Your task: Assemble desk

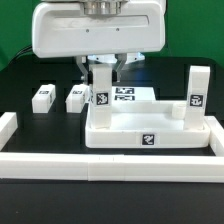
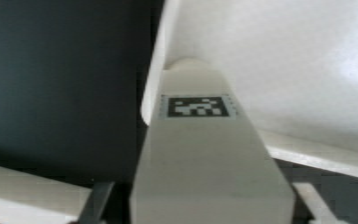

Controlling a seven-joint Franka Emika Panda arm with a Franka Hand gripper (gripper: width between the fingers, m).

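- Fingers (image 2: 101, 206) lie tight against both sides of the leg (image 2: 197, 150) and, as far as the wrist view shows, pinch it.
- The leg stands upright at the near corner of the tabletop (image 1: 150, 128), on the exterior view's left. Whether its foot is seated in the socket is hidden.
- An off-centre pinch could let the leg tilt, so it jams instead of going in straight.
- The tabletop lies loose just beside the rail (image 1: 110, 168). A push or twist could slide it and skew the fit.
- That shift might also disturb the second leg (image 1: 197, 90), upright at the other near corner.
- The spare legs (image 1: 42, 96) lie near; the gripper's (image 1: 103, 70) broad body could knock them.
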